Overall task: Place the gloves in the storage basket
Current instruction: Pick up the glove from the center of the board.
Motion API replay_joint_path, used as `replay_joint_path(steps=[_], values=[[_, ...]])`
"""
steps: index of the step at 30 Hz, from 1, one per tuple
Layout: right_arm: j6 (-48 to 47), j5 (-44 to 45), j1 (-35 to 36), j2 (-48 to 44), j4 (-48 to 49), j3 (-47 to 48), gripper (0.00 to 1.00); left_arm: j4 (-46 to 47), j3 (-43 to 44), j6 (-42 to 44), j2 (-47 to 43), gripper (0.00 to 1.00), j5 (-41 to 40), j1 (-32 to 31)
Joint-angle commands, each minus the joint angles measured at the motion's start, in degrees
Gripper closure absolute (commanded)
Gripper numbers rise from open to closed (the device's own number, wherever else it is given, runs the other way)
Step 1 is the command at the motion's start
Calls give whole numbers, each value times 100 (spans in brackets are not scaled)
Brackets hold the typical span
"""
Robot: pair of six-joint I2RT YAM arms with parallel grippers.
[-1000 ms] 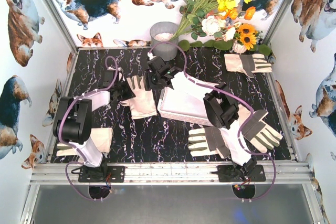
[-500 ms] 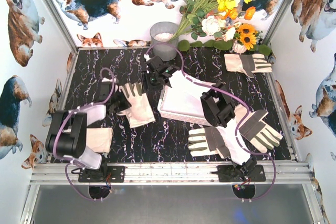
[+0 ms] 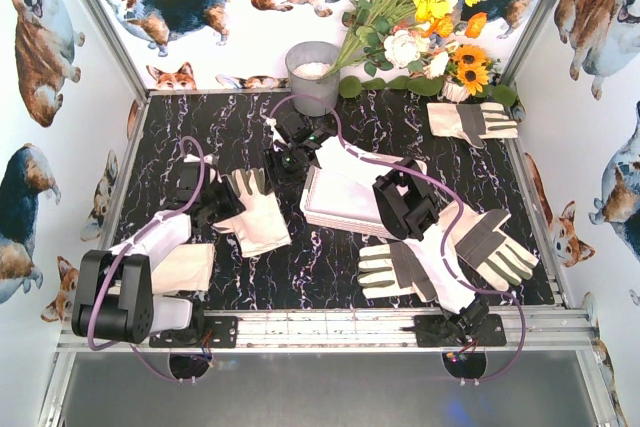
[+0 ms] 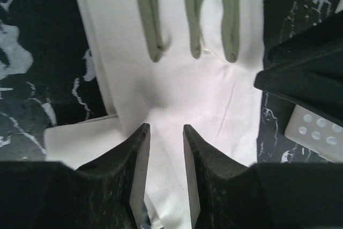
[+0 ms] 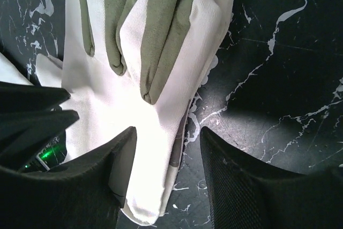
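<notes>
A glove (image 3: 255, 217) lies on the black marble table left of the white storage basket (image 3: 325, 215). My left gripper (image 3: 222, 205) is slightly open over this glove's white fabric (image 4: 182, 84), which is not pinched between its narrow jaws (image 4: 166, 130). My right gripper (image 3: 283, 155) hovers by the glove's fingertips, open, its jaws (image 5: 167, 132) standing over the edge of a glove (image 5: 155, 52) with folded grey fingers. Other gloves (image 3: 188, 267) lie at the near right (image 3: 395, 269), right (image 3: 492, 244), far right (image 3: 470, 119) and under my left arm.
A grey metal bucket (image 3: 312, 72) and a bunch of flowers (image 3: 420, 17) stand at the back edge. White walls with dog pictures close in the table on three sides. The basket's corner (image 4: 316, 127) shows beside my right gripper in the left wrist view.
My left gripper has drawn back toward the near left, dragging the glove with it. My right gripper has shifted slightly left.
</notes>
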Motion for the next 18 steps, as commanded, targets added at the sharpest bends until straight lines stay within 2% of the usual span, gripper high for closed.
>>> replay_joint_path(steps=[1, 8, 18], values=[[17, -134, 46, 126, -129, 395, 48, -366, 125, 103, 161, 76, -96, 205], [133, -118, 89, 267, -242, 397, 48, -239, -52, -75, 498, 81, -224, 222], [496, -624, 203, 579, -87, 484, 49, -88, -467, -223, 520, 81, -315, 222]])
